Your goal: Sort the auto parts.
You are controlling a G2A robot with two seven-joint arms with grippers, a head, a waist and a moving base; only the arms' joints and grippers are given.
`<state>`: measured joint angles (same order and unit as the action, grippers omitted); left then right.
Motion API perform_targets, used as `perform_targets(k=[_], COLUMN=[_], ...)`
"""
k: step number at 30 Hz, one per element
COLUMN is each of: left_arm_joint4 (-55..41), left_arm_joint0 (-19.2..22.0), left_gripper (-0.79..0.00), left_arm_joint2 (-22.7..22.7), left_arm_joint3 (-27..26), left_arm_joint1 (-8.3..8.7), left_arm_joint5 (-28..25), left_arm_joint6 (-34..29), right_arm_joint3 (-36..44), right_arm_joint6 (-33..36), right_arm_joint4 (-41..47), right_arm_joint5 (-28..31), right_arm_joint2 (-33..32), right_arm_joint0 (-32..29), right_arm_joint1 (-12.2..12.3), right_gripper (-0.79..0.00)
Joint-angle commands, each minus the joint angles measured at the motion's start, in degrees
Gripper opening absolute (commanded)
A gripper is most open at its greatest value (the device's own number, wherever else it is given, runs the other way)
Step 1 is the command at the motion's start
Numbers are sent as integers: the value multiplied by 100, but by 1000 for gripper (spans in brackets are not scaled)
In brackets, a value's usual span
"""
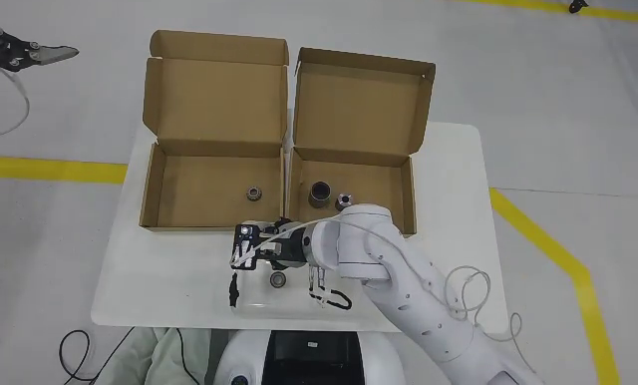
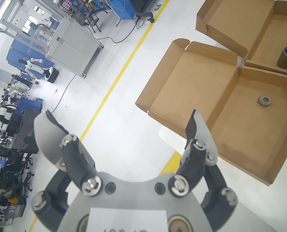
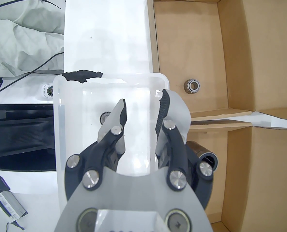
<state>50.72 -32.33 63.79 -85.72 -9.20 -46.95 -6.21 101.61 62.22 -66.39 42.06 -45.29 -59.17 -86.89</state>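
Two open cardboard boxes stood side by side at the back of the white surface (image 1: 449,166), their walls touching and their lids folded up and away from the robot. The left box (image 1: 150,197) held one small toothed bearing ring (image 1: 254,193), lying alone toward the right side of its floor. The right box (image 1: 384,191) held a dark cylindrical sleeve (image 1: 320,193), standing on end near the wall shared with the left box, and a small silvery part (image 1: 345,197) just beside the sleeve. Close to the robot's edge of the surface sat a clear plastic tray (image 3: 58,126) with a strip of black tape (image 3: 81,76) on its rim. In it lay a second small bearing (image 3: 103,117), apart from both boxes and partly hidden behind one finger in the right wrist view. The right tool (image 3: 143,101) hung over this tray, its jaws partly open with nothing between them and the bearing just outside one finger. The left tool (image 2: 121,121) was out past the surface's left side, over the grey floor and well apart from the boxes, with its jaws spread wide and nothing held.
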Motion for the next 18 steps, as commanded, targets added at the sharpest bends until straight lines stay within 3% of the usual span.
perform_targets(k=[1, 8, 18], left_arm_joint4=[0, 0, 0], left_arm_joint0=[0, 0, 0], left_gripper=[0, 0, 0], left_arm_joint2=[0, 0, 0], left_arm_joint3=[0, 0, 0], left_arm_joint1=[0, 0, 0], left_arm_joint5=[0, 0, 0], left_arm_joint6=[0, 0, 0], right_arm_joint3=[0, 37, -87], right_arm_joint6=[0, -208, -572], right_arm_joint4=[0, -287, -1024], right_arm_joint5=[0, -80, -148], right_arm_joint2=[0, 25, 229], right_arm_joint0=[0, -247, -746], right_arm_joint1=[0, 63, 220], right_gripper=[-545, -493, -483])
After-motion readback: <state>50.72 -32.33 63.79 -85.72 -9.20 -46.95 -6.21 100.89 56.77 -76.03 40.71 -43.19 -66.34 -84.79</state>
